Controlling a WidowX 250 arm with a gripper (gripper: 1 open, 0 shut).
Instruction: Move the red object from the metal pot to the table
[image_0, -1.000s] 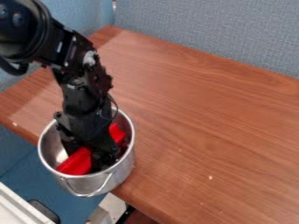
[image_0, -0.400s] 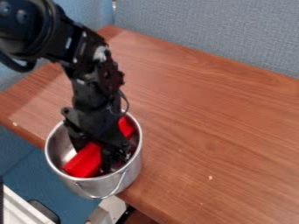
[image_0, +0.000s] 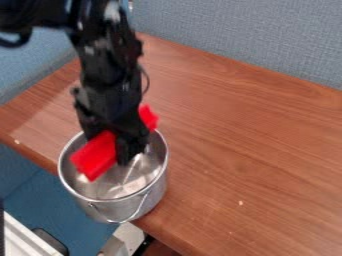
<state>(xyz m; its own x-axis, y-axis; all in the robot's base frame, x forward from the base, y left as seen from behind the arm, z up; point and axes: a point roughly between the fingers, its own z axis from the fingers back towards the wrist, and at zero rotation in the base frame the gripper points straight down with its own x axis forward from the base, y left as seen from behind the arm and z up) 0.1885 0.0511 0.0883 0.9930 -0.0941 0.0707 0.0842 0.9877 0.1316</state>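
Note:
The red object (image_0: 95, 157) hangs tilted just above the metal pot (image_0: 130, 208), its lower end over the pot's opening and its upper end (image_0: 148, 118) sticking out to the right. My black gripper (image_0: 118, 140) comes down from above and is shut on the middle of the red object. The pot stands on the table (image_0: 247, 120) near the front left corner, and its shiny inside shows below the block. The red block is partly hidden behind the fingertips.
The table's front edge (image_0: 201, 250) runs close past the pot. A blue-grey wall (image_0: 267, 35) stands behind the far edge. Bare wood stretches to the right of the pot. A white object (image_0: 27, 240) sits below the table at the lower left.
The gripper has risen with the red object, which lay down inside the pot before and now hangs at rim height. The arm has straightened upward.

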